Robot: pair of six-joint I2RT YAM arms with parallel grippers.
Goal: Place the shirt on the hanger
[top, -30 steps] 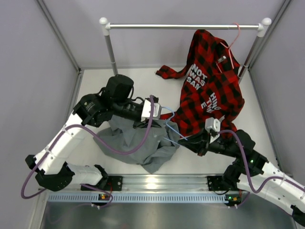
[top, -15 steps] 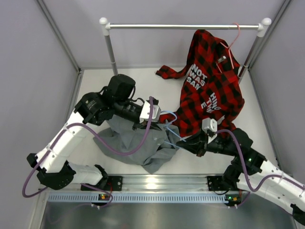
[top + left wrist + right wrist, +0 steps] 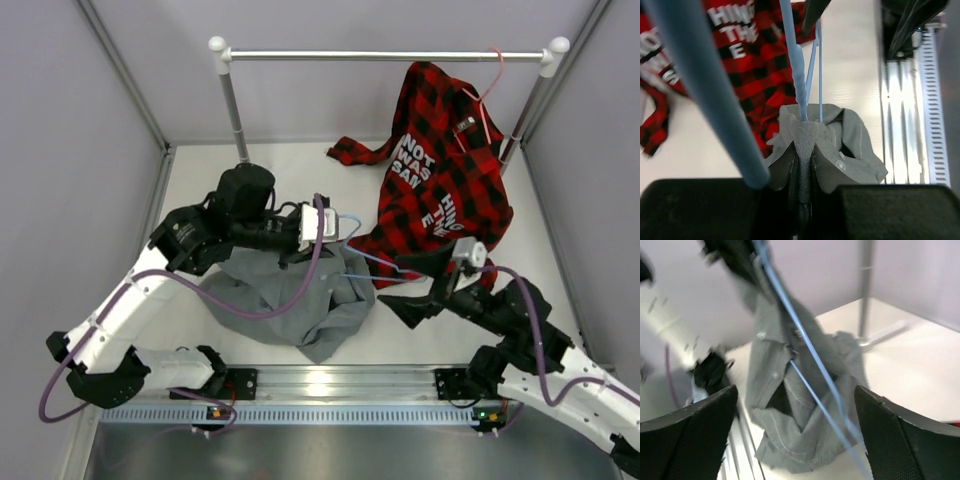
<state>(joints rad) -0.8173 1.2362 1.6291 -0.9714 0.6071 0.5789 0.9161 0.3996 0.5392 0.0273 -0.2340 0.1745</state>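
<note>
While the left gripper point(image 3: 338, 232) is pinching narrow on the shirt point(image 3: 290, 300) at its collar, the hanger point(image 3: 378, 263) is poking out of that collar. Its hook end is sitting at the gripper, and its long axis is running off toward 4 o'clock in the overhead view. It's thin light-blue wire, with slim strands converging into the neck opening. The shirt is soft grey cloth with buttons and stitched seams, and it's bunching and drooping onto the table point(image 3: 300, 170) at 6 o'clock from that gripper. Out at 4 o'clock the right gripper point(image 3: 415, 288) is standing wide, its black fingers point(image 3: 690, 440) spreading either side of the wire and gripping nothing. At the back, a red plaid shirt point(image 3: 440, 190) is hanging from the rail point(image 3: 380, 56).
</note>
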